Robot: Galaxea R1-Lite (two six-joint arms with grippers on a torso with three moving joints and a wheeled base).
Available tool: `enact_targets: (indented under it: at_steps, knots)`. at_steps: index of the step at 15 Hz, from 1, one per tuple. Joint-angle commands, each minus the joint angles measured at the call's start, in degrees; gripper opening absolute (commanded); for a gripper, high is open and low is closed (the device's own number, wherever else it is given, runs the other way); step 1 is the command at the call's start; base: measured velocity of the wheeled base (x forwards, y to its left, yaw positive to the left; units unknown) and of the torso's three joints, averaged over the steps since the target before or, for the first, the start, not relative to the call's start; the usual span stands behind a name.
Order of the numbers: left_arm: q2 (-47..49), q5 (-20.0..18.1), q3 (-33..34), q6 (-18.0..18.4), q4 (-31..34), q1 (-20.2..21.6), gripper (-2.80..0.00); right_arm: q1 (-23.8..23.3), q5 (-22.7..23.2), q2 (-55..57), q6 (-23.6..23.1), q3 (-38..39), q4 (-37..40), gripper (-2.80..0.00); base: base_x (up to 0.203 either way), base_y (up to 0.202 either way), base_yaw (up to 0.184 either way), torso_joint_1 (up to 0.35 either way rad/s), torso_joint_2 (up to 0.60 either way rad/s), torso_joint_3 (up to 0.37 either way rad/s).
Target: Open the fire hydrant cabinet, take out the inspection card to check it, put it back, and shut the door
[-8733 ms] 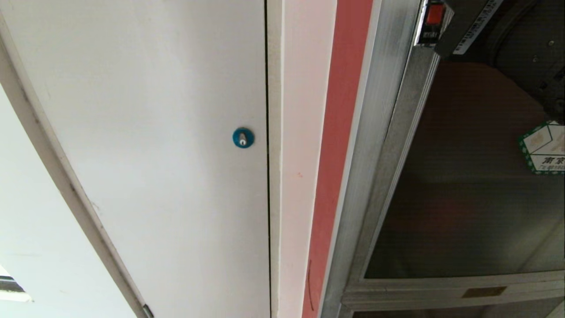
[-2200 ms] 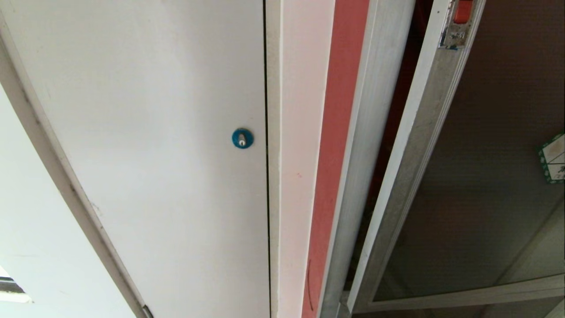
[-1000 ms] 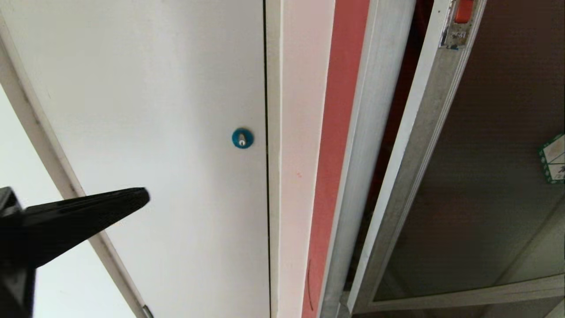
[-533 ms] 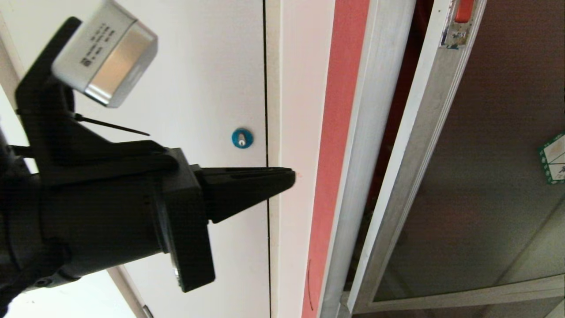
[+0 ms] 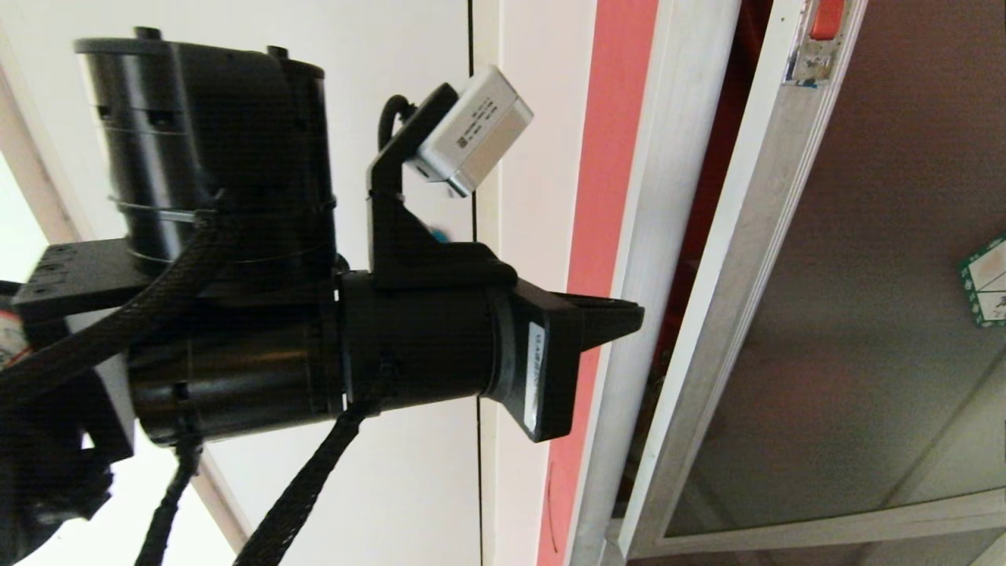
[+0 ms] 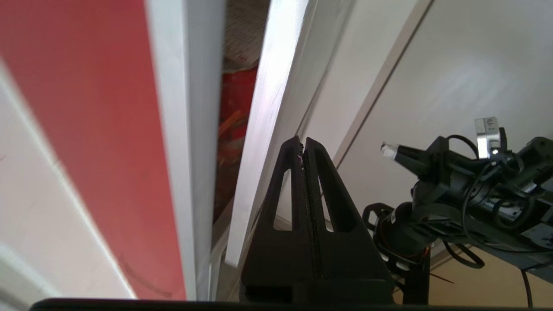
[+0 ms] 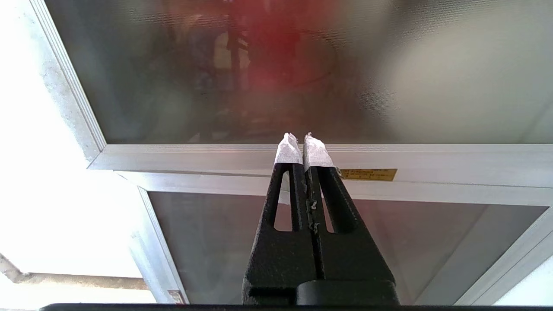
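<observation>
**Door ajar, left gripper at the gap**

A white wall panel with a plain white door fills the left of the head view; a red strip runs beside it, then the silver frame of the fire hydrant cabinet. The door, dark glass in an aluminium frame with a small red latch near its top edge, stands slightly ajar, leaving a narrow dark slot against the frame. The inspection card is not visible in any view.

The left gripper, its fingers pressed together and empty, points at that slot. In the left wrist view its tips sit just beside the door's free edge. The right gripper, also closed on nothing, is parked lower down facing the glass.

The likely trouble is that the closed tips strike the frame or the face of the door's edge instead of slipping behind it, which would push the door back shut. The smooth aluminium could also let the fingers slide off during the pull. If the door swings wide, it may meet the parked right arm.
</observation>
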Motion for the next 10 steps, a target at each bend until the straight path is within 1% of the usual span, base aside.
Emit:
enact_targets:
  at_steps: [1,4,6,10]
  knots:
    - [4.9,-0.5,-3.1,0.5,-0.1,0.1,-2.80,0.0,0.0,0.0,0.0,0.0,0.0,-2.80,0.000,0.000,0.000,0.000,0.00,0.000]
    - [8.5,-0.4,-6.6,1.2,-0.1,0.4,-2.80,0.0,0.0,0.0,0.0,0.0,0.0,-2.80,0.000,0.000,0.000,0.000,0.00,0.000]
    - [10.2,-0.3,-8.9,2.4,-0.1,1.3,-2.80,0.0,0.0,0.0,0.0,0.0,0.0,-2.80,0.000,0.000,0.000,0.000,0.00,0.000]
    - [13.5,-0.1,-12.4,2.9,0.0,1.9,-2.80,0.0,0.0,0.0,0.0,0.0,0.0,-2.80,0.000,0.000,0.000,0.000,0.00,0.000]
